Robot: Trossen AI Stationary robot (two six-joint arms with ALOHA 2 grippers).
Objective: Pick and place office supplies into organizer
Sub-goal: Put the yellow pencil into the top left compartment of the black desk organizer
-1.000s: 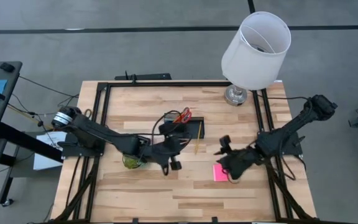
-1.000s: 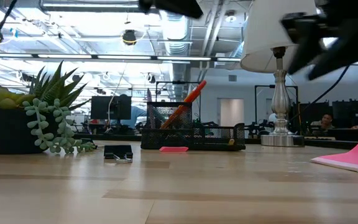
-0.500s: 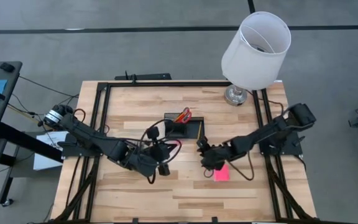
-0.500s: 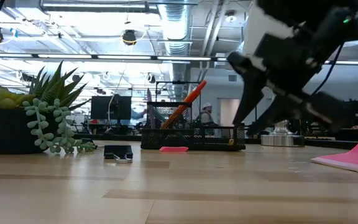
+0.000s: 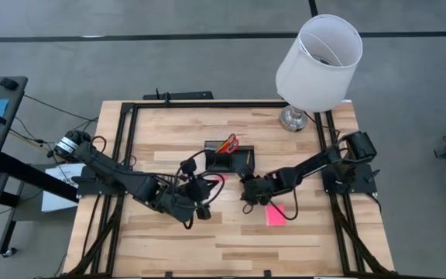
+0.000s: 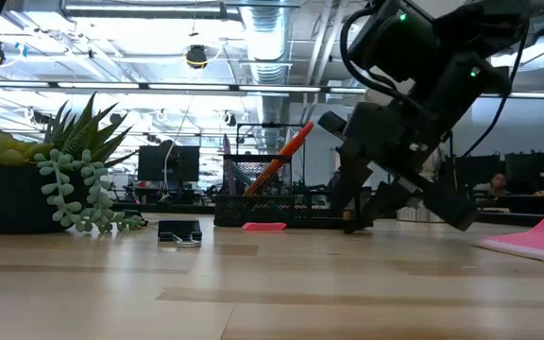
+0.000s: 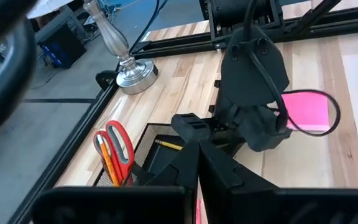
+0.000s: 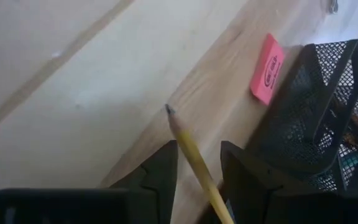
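My right gripper (image 8: 197, 149) is open and low over the table at the right end of the black mesh organizer (image 5: 227, 159). Its fingers stand on either side of a yellow pencil (image 8: 188, 146) that rests in the organizer's right end. A pink eraser (image 8: 267, 68) lies beside the organizer's near wall. Red-handled scissors (image 7: 120, 149) and an orange pen (image 7: 107, 163) stand in the organizer's tall box. The pink sticky pad (image 5: 276, 215) lies just to the near-right of the right gripper (image 5: 248, 190). My left gripper (image 5: 204, 192) is shut and waits near the organizer's near-left side.
A white-shaded lamp (image 5: 316, 62) stands at the far right corner. A potted plant (image 6: 55, 179) sits at the left, mostly under my left arm in the high view. A small black clip (image 6: 179, 232) lies on the wood. Bare wood stretches along the near edge.
My right gripper has swung from beside the sticky pad toward the table's left and come down at the organizer's right end, over the pencil. My left gripper has drawn back a little toward the table's left and up, then kept still.
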